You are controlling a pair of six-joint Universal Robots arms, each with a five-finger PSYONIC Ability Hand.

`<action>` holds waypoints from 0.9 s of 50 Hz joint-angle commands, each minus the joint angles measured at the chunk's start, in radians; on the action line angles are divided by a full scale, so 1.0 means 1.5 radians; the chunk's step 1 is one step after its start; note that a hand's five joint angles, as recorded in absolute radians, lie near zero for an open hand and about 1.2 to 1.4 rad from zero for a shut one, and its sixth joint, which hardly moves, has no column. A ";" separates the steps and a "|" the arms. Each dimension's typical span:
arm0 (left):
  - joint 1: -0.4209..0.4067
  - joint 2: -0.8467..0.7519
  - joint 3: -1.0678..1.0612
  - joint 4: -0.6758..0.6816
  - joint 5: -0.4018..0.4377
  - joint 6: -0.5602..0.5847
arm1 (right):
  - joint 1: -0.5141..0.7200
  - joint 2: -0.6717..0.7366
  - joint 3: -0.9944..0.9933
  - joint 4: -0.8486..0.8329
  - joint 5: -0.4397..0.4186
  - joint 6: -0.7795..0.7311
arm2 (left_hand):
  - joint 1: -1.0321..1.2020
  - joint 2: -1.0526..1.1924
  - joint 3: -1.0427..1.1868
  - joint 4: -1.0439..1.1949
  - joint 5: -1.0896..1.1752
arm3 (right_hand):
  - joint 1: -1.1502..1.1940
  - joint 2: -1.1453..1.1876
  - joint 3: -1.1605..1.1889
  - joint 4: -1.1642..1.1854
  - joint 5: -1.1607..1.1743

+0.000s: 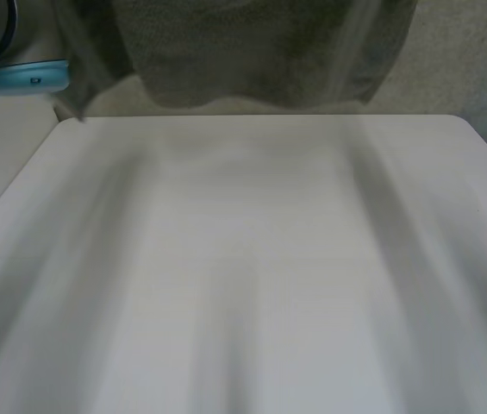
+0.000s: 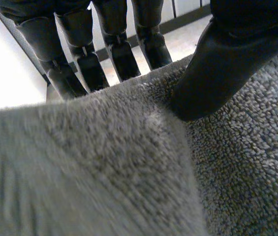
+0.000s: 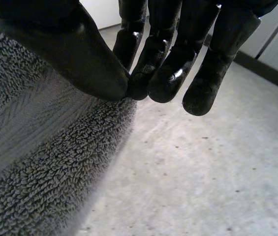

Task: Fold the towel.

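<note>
In the head view the white table (image 1: 243, 285) lies bare in the near and middle ground. At its far edge the grey terry towel (image 1: 252, 52) hangs lifted, its lower hem well above the tabletop, with the left arm's light-blue cap (image 1: 23, 78) beside it. The wrist views add the grips. The left hand (image 2: 212, 73) pinches the towel near its upper edge, the thumb pressed on the near face and the fingers (image 2: 79, 59) straight behind the cloth. The right hand (image 3: 79, 54) nips the towel's edge between thumb tip and fingertips (image 3: 163, 59), with speckled grey floor (image 3: 202, 172) beyond.
</note>
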State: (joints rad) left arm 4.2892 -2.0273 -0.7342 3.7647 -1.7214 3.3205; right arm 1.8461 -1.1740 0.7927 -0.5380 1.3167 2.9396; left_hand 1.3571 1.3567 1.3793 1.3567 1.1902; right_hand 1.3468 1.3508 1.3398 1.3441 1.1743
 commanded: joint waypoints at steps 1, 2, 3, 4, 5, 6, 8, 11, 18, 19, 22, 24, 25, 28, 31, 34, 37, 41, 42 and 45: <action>0.035 0.020 -0.209 -0.016 0.009 0.002 | -0.004 0.002 0.069 0.105 -0.110 -0.006 | 0.026 0.026 0.011 0.026 0.021 | 0.033 0.030 0.038 0.035 0.032; 0.037 0.034 -0.280 -0.012 0.014 0.002 | -0.006 0.003 0.100 0.133 -0.144 -0.020 | 0.026 0.026 0.011 0.026 0.021 | 0.033 0.030 0.038 0.035 0.032; 0.037 0.034 -0.281 -0.012 0.015 0.002 | -0.010 0.003 0.140 0.156 -0.173 -0.041 | 0.026 0.026 0.011 0.026 0.021 | 0.033 0.030 0.038 0.035 0.032; 0.040 0.050 -0.348 -0.007 0.026 0.002 | -0.010 0.003 0.140 0.156 -0.173 -0.041 | 0.026 0.026 0.011 0.026 0.021 | 0.033 0.030 0.038 0.035 0.032; 0.045 0.059 -0.414 -0.001 0.040 0.002 | -0.014 0.000 0.187 0.174 -0.189 -0.069 | 0.026 0.026 0.011 0.026 0.021 | 0.033 0.030 0.038 0.035 0.032; 0.045 0.059 -0.415 -0.001 0.040 0.002 | -0.018 -0.004 0.237 0.192 -0.203 -0.098 | 0.026 0.026 0.011 0.026 0.021 | 0.033 0.030 0.038 0.035 0.032; 0.061 0.069 -0.553 0.028 0.076 0.003 | -0.020 -0.006 0.287 0.206 -0.206 -0.133 | 0.026 0.026 0.011 0.026 0.021 | 0.033 0.030 0.038 0.035 0.032; 0.067 0.069 -0.617 0.047 0.094 0.007 | -0.023 -0.008 0.389 0.227 -0.205 -0.194 | 0.026 0.026 0.011 0.026 0.021 | 0.033 0.030 0.038 0.035 0.032; 0.077 0.072 -0.804 0.102 0.153 0.047 | -0.026 -0.018 0.559 0.234 -0.197 -0.272 | 0.026 0.026 0.011 0.026 0.021 | 0.033 0.030 0.038 0.035 0.032; 0.077 0.072 -0.804 0.102 0.153 0.047 | -0.027 -0.033 0.593 0.231 -0.192 -0.275 | 0.026 0.026 0.011 0.026 0.021 | 0.033 0.030 0.038 0.035 0.032; 0.087 0.076 -0.836 0.104 0.155 0.084 | -0.046 -0.069 0.648 0.227 -0.177 -0.265 | 0.026 0.026 0.011 0.026 0.021 | 0.033 0.030 0.038 0.035 0.032; 0.096 0.083 -0.855 0.106 0.154 0.105 | -0.064 -0.083 0.671 0.223 -0.166 -0.258 | 0.026 0.026 0.011 0.026 0.021 | 0.033 0.030 0.038 0.035 0.032; 0.096 0.083 -0.855 0.106 0.154 0.105 | -0.064 -0.084 0.671 0.223 -0.166 -0.258 | 0.026 0.026 0.011 0.026 0.021 | 0.033 0.030 0.038 0.035 0.032; 0.095 0.083 -0.857 0.110 0.153 0.107 | -0.083 -0.109 0.704 0.204 -0.149 -0.232 | 0.026 0.026 0.011 0.026 0.021 | 0.033 0.030 0.038 0.035 0.032; 0.092 0.083 -0.856 0.127 0.151 0.103 | -0.092 -0.126 0.723 0.185 -0.137 -0.186 | 0.026 0.026 0.011 0.026 0.021 | 0.033 0.030 0.038 0.035 0.032; 0.088 0.078 -0.859 0.154 0.151 0.104 | -0.112 -0.132 0.735 0.169 -0.128 -0.137 | 0.026 0.026 0.011 0.026 0.021 | 0.033 0.030 0.038 0.035 0.032; 0.086 0.070 -0.862 0.182 0.146 0.108 | -0.148 -0.144 0.744 0.150 -0.121 -0.086 | 0.026 0.026 0.011 0.026 0.021 | 0.033 0.030 0.038 0.035 0.032; 0.089 0.060 -0.873 0.187 0.147 0.113 | -0.172 -0.146 0.758 0.139 -0.121 -0.048 | -0.085 -0.085 -0.100 -0.085 -0.090 | 0.033 0.030 0.038 0.035 0.032; 0.090 0.052 -0.876 0.190 0.150 0.113 | -0.172 -0.146 0.758 0.139 -0.121 -0.048 | -0.217 -0.217 -0.232 -0.217 -0.222 | 0.033 0.030 0.038 0.035 0.032; 0.091 0.035 -0.873 0.194 0.150 0.113 | -0.171 -0.146 0.761 0.137 -0.121 -0.043 | -0.324 -0.323 -0.338 -0.323 -0.329 | 0.033 0.030 0.038 0.035 0.032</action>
State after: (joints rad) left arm 4.4218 -1.9363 -2.0382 4.0418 -1.4994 3.4869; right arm 1.6041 -1.3933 1.9241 -0.3236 1.1362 2.8441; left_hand 1.0133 1.0171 1.0224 1.0125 0.8515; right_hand 1.3468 1.3508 1.3399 1.3441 1.1860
